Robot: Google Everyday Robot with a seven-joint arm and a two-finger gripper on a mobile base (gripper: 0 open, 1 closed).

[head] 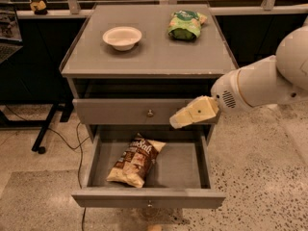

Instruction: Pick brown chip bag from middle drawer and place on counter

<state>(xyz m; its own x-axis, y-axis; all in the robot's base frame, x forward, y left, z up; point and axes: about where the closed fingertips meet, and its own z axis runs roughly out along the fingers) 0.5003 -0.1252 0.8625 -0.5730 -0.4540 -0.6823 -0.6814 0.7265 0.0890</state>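
The brown chip bag (136,160) lies flat in the open middle drawer (149,197), left of its centre. The counter (149,52) is the grey cabinet top above. My gripper (179,121) is cream-coloured and hangs from the white arm on the right. It sits in front of the closed upper drawer front, above the open drawer's right half, up and to the right of the bag and apart from it.
A white bowl (122,37) and a green snack bag (185,24) rest on the counter's back half. The closed upper drawer (120,112) has a small knob. A black table leg and cables stand on the floor to the left.
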